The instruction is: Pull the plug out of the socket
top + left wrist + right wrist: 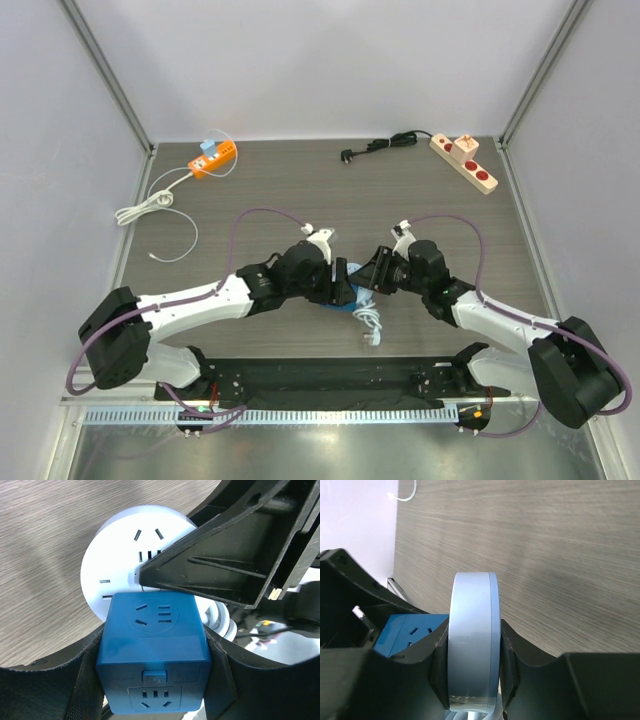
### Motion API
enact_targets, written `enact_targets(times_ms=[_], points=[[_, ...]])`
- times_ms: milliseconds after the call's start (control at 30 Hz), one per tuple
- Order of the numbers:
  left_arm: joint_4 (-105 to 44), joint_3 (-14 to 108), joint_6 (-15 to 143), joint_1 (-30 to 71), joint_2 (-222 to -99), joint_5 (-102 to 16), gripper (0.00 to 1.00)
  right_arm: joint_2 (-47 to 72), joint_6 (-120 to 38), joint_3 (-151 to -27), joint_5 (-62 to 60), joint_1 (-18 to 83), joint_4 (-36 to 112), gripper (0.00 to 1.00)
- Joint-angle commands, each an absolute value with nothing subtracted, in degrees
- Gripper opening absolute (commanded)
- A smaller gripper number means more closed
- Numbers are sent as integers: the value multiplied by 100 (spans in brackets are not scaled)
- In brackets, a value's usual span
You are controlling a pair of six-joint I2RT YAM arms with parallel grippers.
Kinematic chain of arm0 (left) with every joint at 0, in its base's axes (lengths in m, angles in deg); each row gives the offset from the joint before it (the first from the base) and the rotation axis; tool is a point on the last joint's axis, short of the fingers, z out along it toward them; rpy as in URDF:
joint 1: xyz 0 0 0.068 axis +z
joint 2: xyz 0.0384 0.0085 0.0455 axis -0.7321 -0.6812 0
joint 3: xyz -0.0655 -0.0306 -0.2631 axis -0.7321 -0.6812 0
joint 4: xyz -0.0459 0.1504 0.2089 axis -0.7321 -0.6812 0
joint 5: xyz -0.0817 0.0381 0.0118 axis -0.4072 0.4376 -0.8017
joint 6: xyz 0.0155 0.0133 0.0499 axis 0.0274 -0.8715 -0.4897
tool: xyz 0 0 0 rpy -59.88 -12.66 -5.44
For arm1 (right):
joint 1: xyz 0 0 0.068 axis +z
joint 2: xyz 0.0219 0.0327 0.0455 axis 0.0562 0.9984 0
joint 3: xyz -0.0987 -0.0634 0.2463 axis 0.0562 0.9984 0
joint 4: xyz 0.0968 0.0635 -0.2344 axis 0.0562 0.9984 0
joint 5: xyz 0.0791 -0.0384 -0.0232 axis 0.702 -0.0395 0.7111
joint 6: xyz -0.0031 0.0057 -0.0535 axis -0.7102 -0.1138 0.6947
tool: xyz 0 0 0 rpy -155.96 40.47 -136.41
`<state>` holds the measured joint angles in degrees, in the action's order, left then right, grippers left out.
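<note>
Contact is seen from above at the near middle of the desk (300, 190), where the blue plug (343, 304) is mostly hidden. From the left wrist, the left pincer (155, 680) is clamped on it, the white socket (117, 550) beyond. From the right wrist, the right pincer (470, 655) is pinched on the socket's rim, which could be lost through a skewed pull.

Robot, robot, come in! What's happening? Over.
Left gripper shut on blue cube plug. Right gripper shut on white round socket. Not yet apart. Nothing blocking.
</note>
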<state>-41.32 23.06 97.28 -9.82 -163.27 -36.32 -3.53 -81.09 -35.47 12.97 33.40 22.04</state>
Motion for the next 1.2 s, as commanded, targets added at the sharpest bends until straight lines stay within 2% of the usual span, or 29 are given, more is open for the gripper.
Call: enact_targets(times_ms=[0,367,533,767,867,1167], points=[[-3410,2276,10027,-664,-15638,-4211,0,-423,-7326,-3367,-48,3170,3032,1],[-4016,2565,9632,-620,-15286,-3905,0,-344,-7467,-3323,-119,3161,3031,1],[-4691,2425,9684,-515,-14953,-3211,0,-713,-7449,-3279,-276,3153,3225,1],[-5572,2135,9746,213,-14487,-2867,0,-713,-7300,-3323,-14,3126,3322,2],[-5703,1985,9746,582,-14363,-2867,0,-599,-7379,-3218,320,3126,2988,6],[-6310,1810,10150,1566,-14715,-2726,0,-362,-7344,-3411,400,3126,2900,10]])
